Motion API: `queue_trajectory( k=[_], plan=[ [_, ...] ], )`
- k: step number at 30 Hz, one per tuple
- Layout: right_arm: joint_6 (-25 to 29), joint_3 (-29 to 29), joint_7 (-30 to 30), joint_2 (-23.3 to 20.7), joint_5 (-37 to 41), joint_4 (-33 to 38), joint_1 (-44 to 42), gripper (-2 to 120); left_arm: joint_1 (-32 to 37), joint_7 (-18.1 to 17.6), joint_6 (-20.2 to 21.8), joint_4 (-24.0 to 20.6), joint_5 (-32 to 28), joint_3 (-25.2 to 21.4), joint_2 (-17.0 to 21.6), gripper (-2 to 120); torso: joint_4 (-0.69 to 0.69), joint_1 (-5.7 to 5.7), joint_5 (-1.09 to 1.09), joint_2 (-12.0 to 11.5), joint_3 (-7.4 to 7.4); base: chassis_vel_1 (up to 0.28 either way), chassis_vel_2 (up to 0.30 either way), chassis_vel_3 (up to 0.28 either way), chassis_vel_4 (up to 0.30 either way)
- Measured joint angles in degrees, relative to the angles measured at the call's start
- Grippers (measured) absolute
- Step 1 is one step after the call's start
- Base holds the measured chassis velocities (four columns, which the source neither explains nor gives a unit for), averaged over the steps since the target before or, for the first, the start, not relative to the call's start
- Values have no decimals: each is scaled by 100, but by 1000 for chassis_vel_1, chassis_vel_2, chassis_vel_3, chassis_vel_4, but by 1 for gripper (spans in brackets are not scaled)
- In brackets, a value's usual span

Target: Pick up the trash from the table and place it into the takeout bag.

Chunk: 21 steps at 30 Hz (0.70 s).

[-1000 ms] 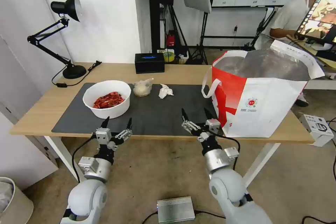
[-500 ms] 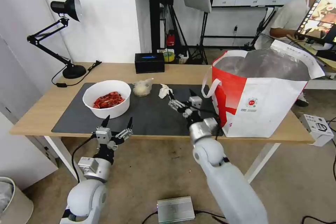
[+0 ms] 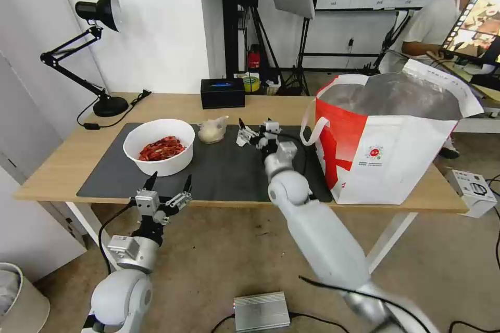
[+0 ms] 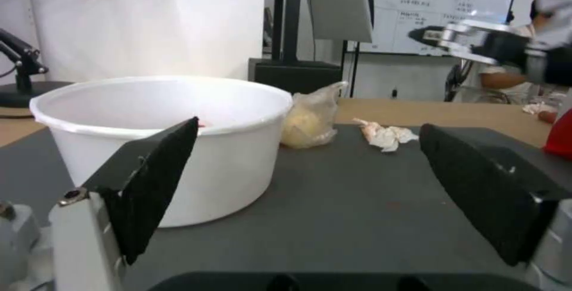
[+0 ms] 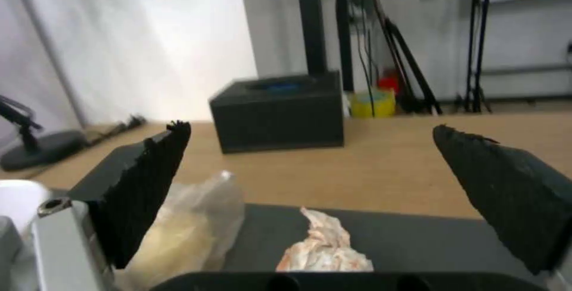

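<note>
Right gripper (image 3: pixel 254 129), jaws apart, over crumpled tissue (image 3: pixel 244 137) (bag logo unreadable); left gripper (image 3: pixel 167 183) open in front of the white bowl.

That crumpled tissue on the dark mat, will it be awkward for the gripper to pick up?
Probably not. The tissue is a loose crumpled wad, so it looks very light and should squash rather than slip when pinched. Its folds sit low on the mat, so the open right gripper hovering over it may need to reach right down. A push would likely just skid it.
</note>
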Motion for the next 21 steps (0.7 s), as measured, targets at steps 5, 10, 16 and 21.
queue_trajectory(
  k=[5,10,16,21],
  plan=[
    [-289,-165,276,0,355,-218,348,100,29,1,-2,-30,0,-2,-16,100,1,0,-2,0,0,0,0,0,0],
    [-723,-535,781,190,880,-850,922,100,114,8,-27,-77,3,5,-64,100,1,0,-1,0,0,0,0,0,0],
    [-1064,-618,1110,468,1105,-1251,1137,100,234,51,-75,-162,8,-37,-103,100,1,0,-1,0,0,0,0,0,0],
    [-1307,-548,1277,580,1081,-1439,1171,100,300,86,-97,-215,-22,-126,-106,100,1,0,-1,1,-1,0,0,0,0]
  ],
)
